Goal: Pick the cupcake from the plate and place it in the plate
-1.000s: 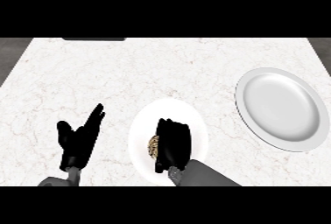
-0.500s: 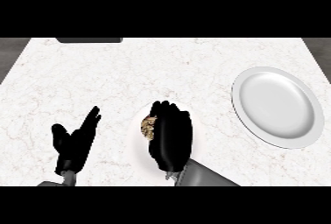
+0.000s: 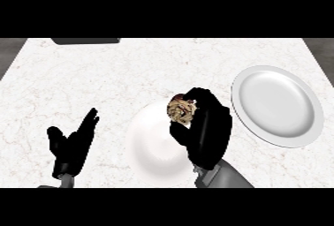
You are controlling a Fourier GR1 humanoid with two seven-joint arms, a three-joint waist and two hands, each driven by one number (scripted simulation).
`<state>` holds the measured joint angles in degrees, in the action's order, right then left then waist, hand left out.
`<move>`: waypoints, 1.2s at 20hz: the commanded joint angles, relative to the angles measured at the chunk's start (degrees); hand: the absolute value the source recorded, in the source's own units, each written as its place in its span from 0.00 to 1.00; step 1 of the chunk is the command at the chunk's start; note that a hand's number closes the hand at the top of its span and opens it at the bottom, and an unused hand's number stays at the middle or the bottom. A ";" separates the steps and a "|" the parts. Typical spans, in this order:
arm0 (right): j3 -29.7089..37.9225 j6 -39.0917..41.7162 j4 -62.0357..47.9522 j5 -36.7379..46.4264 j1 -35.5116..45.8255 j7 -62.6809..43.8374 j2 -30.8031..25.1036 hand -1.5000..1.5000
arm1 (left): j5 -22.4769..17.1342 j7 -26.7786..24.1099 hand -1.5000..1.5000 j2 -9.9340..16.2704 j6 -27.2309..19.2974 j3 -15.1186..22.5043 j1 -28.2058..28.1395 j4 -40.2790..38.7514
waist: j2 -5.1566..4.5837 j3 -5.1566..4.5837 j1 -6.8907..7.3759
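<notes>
Your right robot hand has its fingers curled round the cupcake, which shows at the fingertips, above the upper edge of the near plate lying just under and left of that hand. The second plate sits on the counter to its right. Your left robot hand rests open, fingers up, well left.

White marbled counter under even light.
Its pale, faintly veined top fills nearly the whole view; a dark flat object, perhaps an appliance edge, lies along the far side, with grey floor beyond the corners.
</notes>
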<state>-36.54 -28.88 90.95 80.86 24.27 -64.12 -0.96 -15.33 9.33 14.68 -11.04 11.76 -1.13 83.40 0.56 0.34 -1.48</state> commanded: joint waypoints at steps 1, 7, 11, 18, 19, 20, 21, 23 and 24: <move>7.37 -7.74 6.66 0.69 -3.04 -4.71 0.22 1.00 | -0.60 -0.12 0.50 -0.43 1.04 -0.20 -0.41 -2.34 | -0.42 -0.30 -0.09; 16.33 -16.10 5.57 -3.13 -13.22 6.06 -7.20 1.00 | -0.11 -0.07 0.50 -1.38 1.70 -0.33 0.93 -3.00 | -0.65 -0.30 1.01; 24.56 -16.70 4.55 -6.98 -11.08 8.74 -10.65 1.00 | 1.18 0.32 0.50 -2.86 1.36 1.04 1.46 -3.61 | -0.66 -0.32 1.10; 32.56 -26.23 -10.86 -29.97 -7.68 24.64 -21.70 1.00 | 1.51 -0.39 0.50 -2.95 1.99 -0.32 1.09 -3.11 | -0.81 -0.27 1.90; 32.41 -28.03 -14.50 -33.93 -6.90 28.18 -22.50 1.00 | 1.64 1.76 0.50 -3.17 1.65 0.12 2.04 -3.27 | -0.91 -0.23 2.10; 32.80 -30.94 -19.04 -35.69 -6.95 31.14 -21.79 1.00 | 2.26 1.94 0.50 -3.01 1.43 0.66 1.02 -1.60 | -0.92 -0.21 2.37; 34.02 -30.17 -21.91 -39.13 -5.02 33.76 -23.97 1.00 | 1.91 1.32 0.50 -3.62 1.95 0.68 1.87 -2.32 | -1.05 -0.18 2.57; 34.43 -29.94 -26.14 -44.88 -2.49 40.47 -24.88 1.00 | 2.79 2.72 0.50 -2.92 1.65 0.68 1.21 -0.95 | -0.94 -0.19 2.70; 35.75 -28.17 -25.99 -49.12 -3.00 43.39 -26.73 1.00 | 2.43 0.51 0.50 -2.80 2.37 -0.45 0.57 -1.72 | -0.86 -0.22 2.41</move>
<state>-3.53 -56.08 71.99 43.03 18.59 -30.36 -23.90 -13.12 10.38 12.31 -9.41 11.30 0.75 82.85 -0.09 0.39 0.81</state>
